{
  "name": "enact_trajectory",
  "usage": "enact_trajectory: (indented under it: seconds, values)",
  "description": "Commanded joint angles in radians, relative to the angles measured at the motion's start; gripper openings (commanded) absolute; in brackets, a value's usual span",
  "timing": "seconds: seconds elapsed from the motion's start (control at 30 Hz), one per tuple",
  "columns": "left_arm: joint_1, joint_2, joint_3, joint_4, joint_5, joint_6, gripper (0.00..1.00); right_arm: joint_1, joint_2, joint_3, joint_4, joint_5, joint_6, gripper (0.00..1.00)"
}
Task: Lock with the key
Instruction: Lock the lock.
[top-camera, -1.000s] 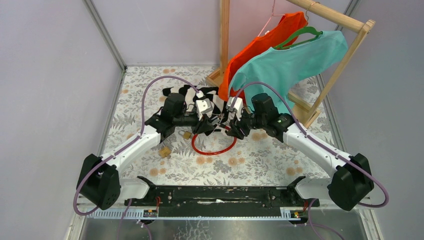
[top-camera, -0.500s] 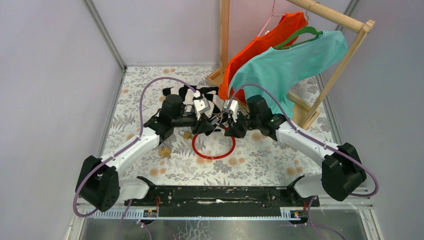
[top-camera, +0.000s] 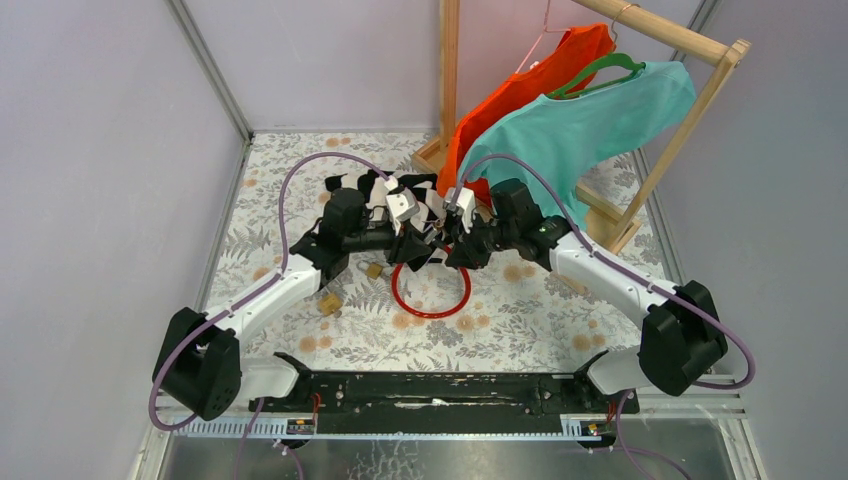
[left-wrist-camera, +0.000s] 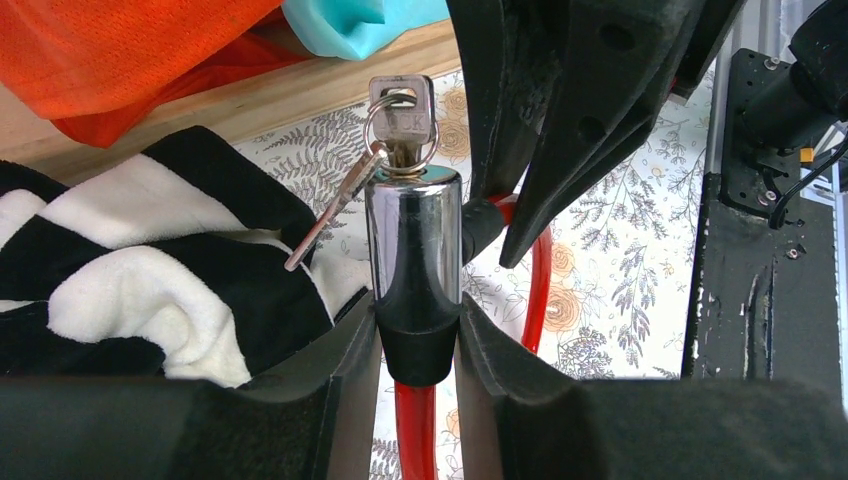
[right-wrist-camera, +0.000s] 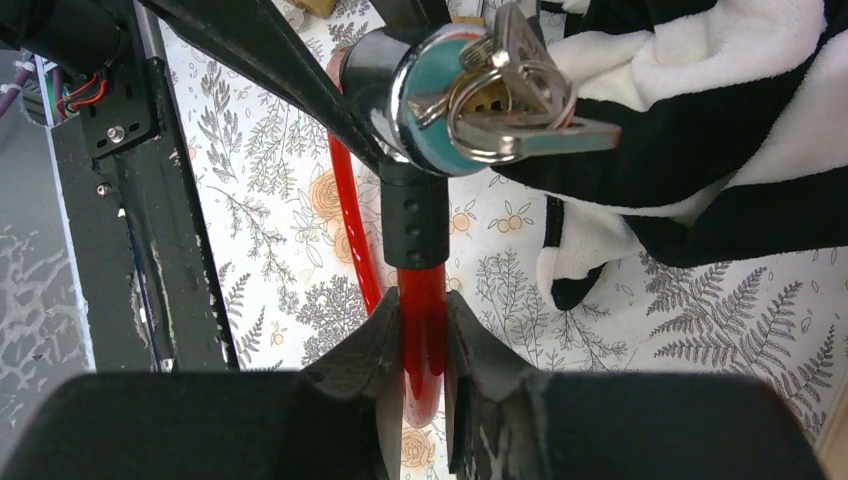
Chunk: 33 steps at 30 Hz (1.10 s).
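Note:
A red cable lock (top-camera: 432, 298) forms a loop on the floral tabletop, lifted at its far end. My left gripper (left-wrist-camera: 417, 345) is shut on the black collar below the chrome lock cylinder (left-wrist-camera: 413, 235). A key (left-wrist-camera: 402, 112) on a ring sits in the cylinder's top, with a spare key hanging. My right gripper (right-wrist-camera: 423, 345) is shut on the red cable (right-wrist-camera: 424, 300) just below the black end piece, next to the cylinder's keyed face (right-wrist-camera: 470, 105). The two grippers meet in the top view (top-camera: 432, 243).
A black-and-white plush cloth (top-camera: 385, 190) lies behind the grippers. A wooden clothes rack (top-camera: 680, 110) with an orange shirt (top-camera: 530, 80) and a teal shirt (top-camera: 590, 125) stands at the back right. Two small brass padlocks (top-camera: 330, 301) lie left of the loop.
The right arm has moved left toward the left gripper, and the two lock ends have come together. The red loop has narrowed slightly.

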<state>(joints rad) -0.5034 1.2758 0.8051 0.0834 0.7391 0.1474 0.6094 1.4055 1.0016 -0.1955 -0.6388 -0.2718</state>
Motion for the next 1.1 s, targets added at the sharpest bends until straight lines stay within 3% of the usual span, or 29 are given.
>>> enact_trajectory:
  seconds: [0.0, 0.43, 0.9, 1.07]
  values:
    - [-0.042, -0.001, -0.002, 0.002, 0.086, 0.047, 0.00, 0.003, 0.002, 0.133, 0.067, -0.004, -0.028, 0.00]
    - [-0.046, -0.009, -0.013, 0.072, -0.013, 0.043, 0.00, 0.001, -0.047, 0.054, 0.129, 0.161, -0.207, 0.08]
    - [-0.047, -0.051, -0.020, -0.034, 0.131, 0.222, 0.00, 0.001, -0.121, -0.014, 0.122, 0.088, -0.254, 0.09]
    - [-0.048, -0.052, -0.046, -0.066, 0.175, 0.257, 0.00, 0.001, -0.120, -0.045, 0.085, 0.016, -0.267, 0.17]
